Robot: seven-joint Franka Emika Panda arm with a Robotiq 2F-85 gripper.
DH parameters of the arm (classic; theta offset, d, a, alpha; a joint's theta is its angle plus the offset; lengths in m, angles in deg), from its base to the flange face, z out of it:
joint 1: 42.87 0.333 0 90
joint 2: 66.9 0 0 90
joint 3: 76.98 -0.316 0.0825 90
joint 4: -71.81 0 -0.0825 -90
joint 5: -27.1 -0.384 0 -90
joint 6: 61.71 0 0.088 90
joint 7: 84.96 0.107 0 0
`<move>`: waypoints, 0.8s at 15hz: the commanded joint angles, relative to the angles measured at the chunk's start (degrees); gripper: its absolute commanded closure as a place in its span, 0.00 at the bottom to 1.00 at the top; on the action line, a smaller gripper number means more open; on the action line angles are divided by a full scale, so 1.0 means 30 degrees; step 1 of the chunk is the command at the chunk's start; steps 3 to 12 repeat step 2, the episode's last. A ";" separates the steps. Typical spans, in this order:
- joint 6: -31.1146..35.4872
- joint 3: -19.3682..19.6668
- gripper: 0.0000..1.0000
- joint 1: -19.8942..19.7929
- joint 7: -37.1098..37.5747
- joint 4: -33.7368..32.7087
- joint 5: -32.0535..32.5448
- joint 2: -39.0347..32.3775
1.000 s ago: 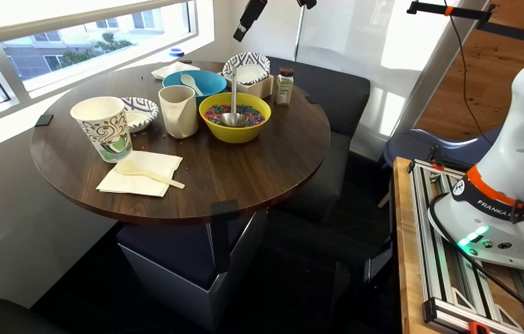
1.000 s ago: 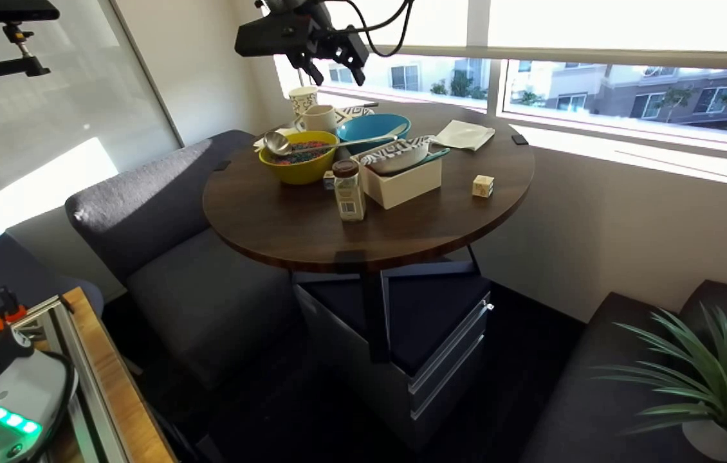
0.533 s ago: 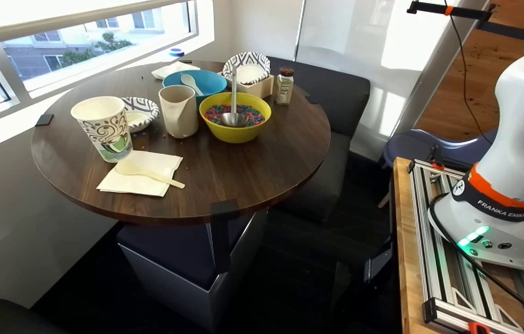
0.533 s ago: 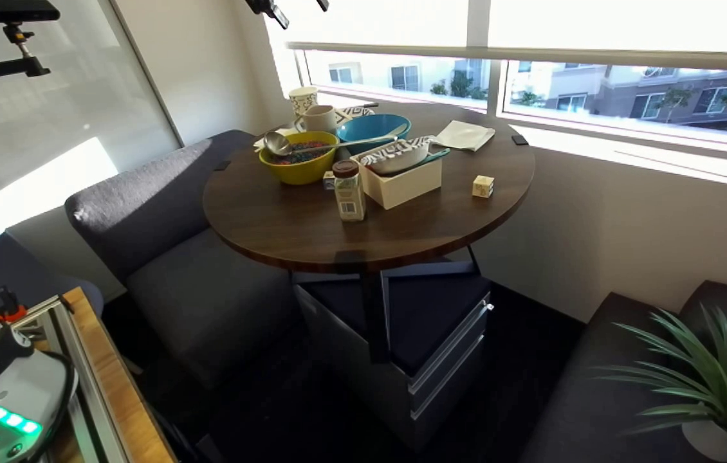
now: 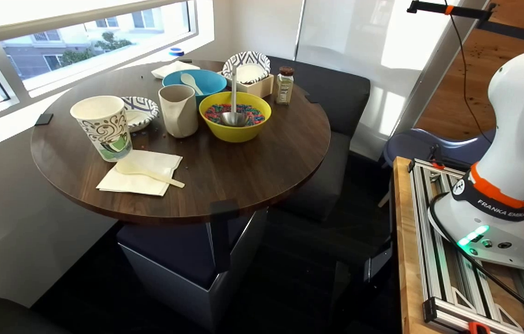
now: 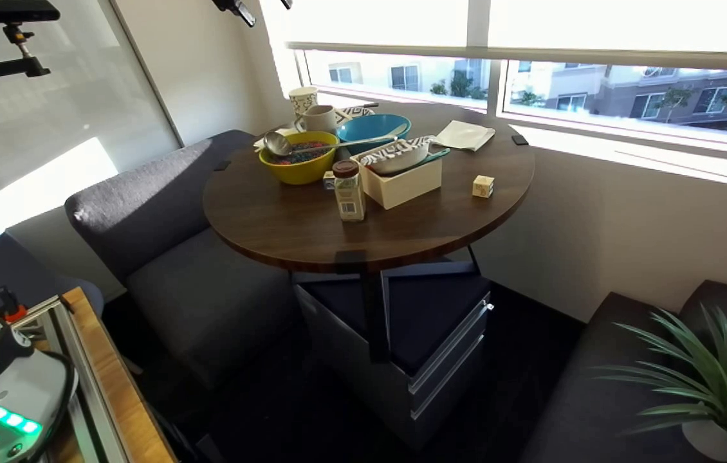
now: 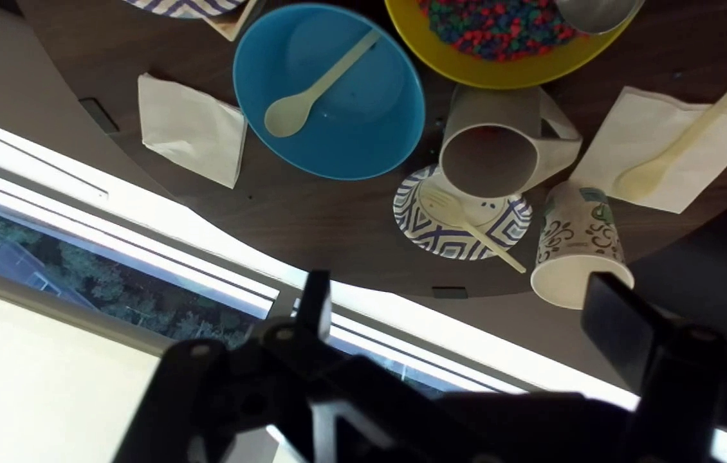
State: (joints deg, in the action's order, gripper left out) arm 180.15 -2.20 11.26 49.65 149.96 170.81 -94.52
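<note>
White tapered paper cup with brown scrolls (image 5: 104,130) stands on the round dark-wood table (image 5: 248,178), my claw (image 7: 458,296) high, wide and empty; a low off-centre pass could clip and topple it.

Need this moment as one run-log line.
pincer: open, empty, aloft | paper cup: standing | spoon: inside blue bowl | yellow bowl: holds colourful bits

On the table (image 7: 312,218) — fork (image 7: 474,232) on plate (image 7: 447,245), cup (image 7: 577,228) near plate, spoon (image 7: 679,145) on napkin (image 7: 621,141).
</note>
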 commanded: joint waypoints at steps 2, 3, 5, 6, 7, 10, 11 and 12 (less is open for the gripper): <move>-0.0005 0.0052 0.00 0.0036 -0.0001 0.0287 0.0000 0.0332; -0.0005 0.0052 0.00 0.0036 -0.0001 0.0287 0.0000 0.0332; -0.0005 0.0052 0.00 0.0036 -0.0001 0.0287 0.0000 0.0332; -0.0005 0.0052 0.00 0.0036 -0.0001 0.0287 0.0000 0.0332; -0.0005 0.0052 0.00 0.0036 -0.0001 0.0287 0.0000 0.0332; -0.0005 0.0052 0.00 0.0036 -0.0001 0.0287 0.0000 0.0332; -0.0005 0.0052 0.00 0.0036 -0.0001 0.0287 0.0000 0.0332; -0.0005 0.0052 0.00 0.0036 -0.0001 0.0287 0.0000 0.0332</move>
